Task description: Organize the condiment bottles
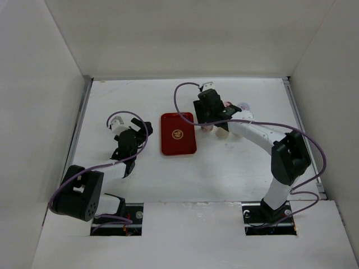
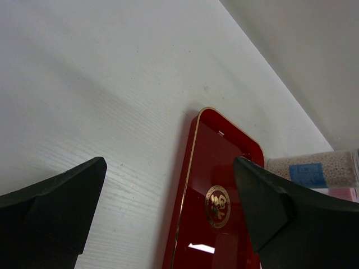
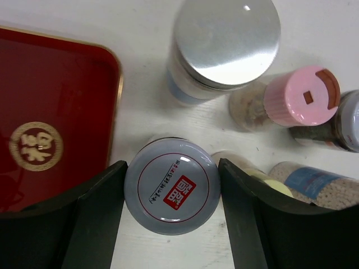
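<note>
- Right gripper (image 3: 171, 165): I'm clamping the grey-capped jar (image 3: 172, 193). Both fingers (image 3: 95, 218) are pressing flush against the sides of its cap, with the jaws standing roughly three-quarters open around it.
- That jar is hanging upright above the table (image 1: 235, 162), just beside the edge of the red tray (image 3: 67, 78) and off it. Its cap is showing a red logo inside a thin red ring.
- The other bottles are grouping close by on the table, on the side away from the tray.
- The silver-lidded jar (image 3: 224, 42), the widest, is standing just past the gripped one, and the pink-capped jar (image 3: 300, 95) is sitting right beside it.
- A dark-filled jar (image 3: 345, 120) is running off the frame edge next to the pink one, so its cap is mostly cut off.
- A pale yellow cap (image 3: 269, 182) is peeking out behind my outer finger, close to the gripped jar.
- The blue-labelled jar (image 3: 314, 182), full of pale granules, is lying just beyond that cap. I can't tell whether it's upright or on its side.
- In the top view, my right arm is reaching over the group and hiding most of it.
- Left gripper (image 2: 168, 162): I'm holding it wide open with nothing between the fingers. It's hovering low over the table left of the tray, well apart from the bottles.
</note>
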